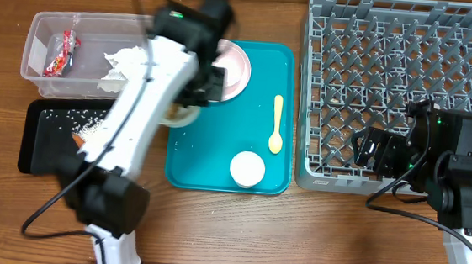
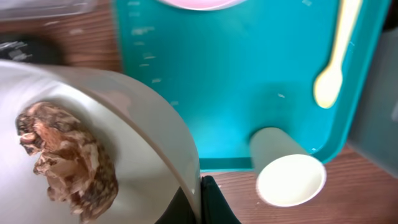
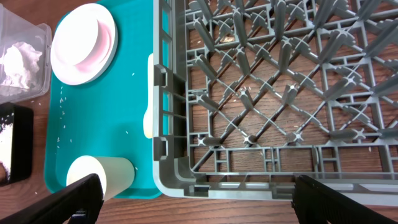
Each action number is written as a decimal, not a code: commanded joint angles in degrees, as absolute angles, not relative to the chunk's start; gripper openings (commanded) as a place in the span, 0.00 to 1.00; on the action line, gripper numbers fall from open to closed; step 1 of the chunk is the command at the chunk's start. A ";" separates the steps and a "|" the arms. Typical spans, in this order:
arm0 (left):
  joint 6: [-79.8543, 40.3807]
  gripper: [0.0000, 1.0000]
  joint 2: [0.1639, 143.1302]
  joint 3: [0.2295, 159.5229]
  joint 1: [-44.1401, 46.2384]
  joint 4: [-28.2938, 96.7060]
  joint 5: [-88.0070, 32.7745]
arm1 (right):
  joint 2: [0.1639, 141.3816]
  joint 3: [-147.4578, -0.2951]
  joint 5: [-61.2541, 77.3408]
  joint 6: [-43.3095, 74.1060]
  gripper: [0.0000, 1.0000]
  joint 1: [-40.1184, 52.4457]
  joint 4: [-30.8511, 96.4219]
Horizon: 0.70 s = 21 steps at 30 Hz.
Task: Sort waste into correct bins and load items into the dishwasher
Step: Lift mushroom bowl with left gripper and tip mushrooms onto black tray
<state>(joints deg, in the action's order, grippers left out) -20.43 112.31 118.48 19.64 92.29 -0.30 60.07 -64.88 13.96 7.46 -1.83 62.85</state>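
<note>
My right claw [image 3: 199, 208] is spread wide across the bottom edge. The grey dish rack [image 3: 273, 93] fills the centre and right. At left, the teal tray [image 3: 93, 118] holds a pink plate [image 3: 84, 43] up top and a white cup [image 3: 102, 177] below.

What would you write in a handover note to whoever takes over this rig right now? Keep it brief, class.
Left pincer: shut on the bowl rim, lump inside.
Right pincer: open, empty, over the rack corner.
Done: wrapper and napkin in tub; rice and carrot on black tray.
Left: bin the lump; load bowl, plus the plate, spoon and cup now on teal tray, into rack.
</note>
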 commanded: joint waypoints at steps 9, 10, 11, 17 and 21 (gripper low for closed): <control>-1.23 0.05 102.78 111.83 -3.09 91.18 -16.19 | 59.81 -64.82 13.58 7.22 1.00 -1.61 62.30; 1.28 0.04 102.78 109.91 -4.86 90.00 -19.51 | 59.81 -64.82 13.58 7.22 1.00 -1.61 62.30; 3.36 0.05 102.78 108.07 -6.31 88.86 -22.57 | 59.81 -64.82 13.58 7.22 1.00 -1.61 62.33; 16.60 0.04 102.78 94.59 -16.64 82.61 -45.32 | 59.81 -64.82 13.58 7.22 1.00 -1.61 62.65; 25.15 0.04 102.80 87.13 -23.27 81.52 -56.86 | 59.81 -64.82 13.58 7.22 1.00 -1.61 62.72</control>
